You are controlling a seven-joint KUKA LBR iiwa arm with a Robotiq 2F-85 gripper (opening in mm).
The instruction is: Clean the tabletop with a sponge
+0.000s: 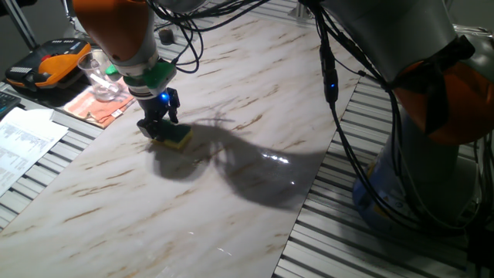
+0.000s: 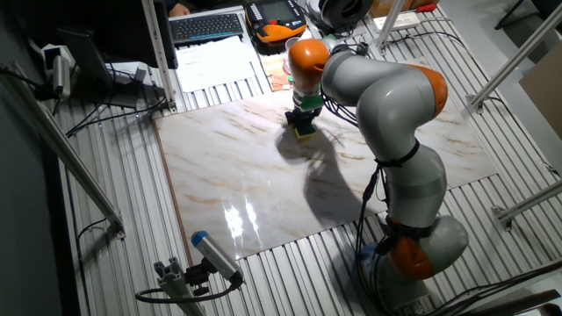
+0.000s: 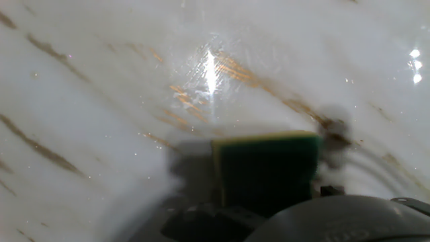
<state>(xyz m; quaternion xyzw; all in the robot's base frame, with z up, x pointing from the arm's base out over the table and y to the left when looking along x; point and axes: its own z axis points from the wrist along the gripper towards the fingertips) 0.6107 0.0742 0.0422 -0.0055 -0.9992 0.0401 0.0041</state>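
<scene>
The table lies nearest; on it the gripper is closed around the sponge (directly beneath it), pressed flat.

Clear plastic cup on orange cloth; papers; keyboard.
</scene>
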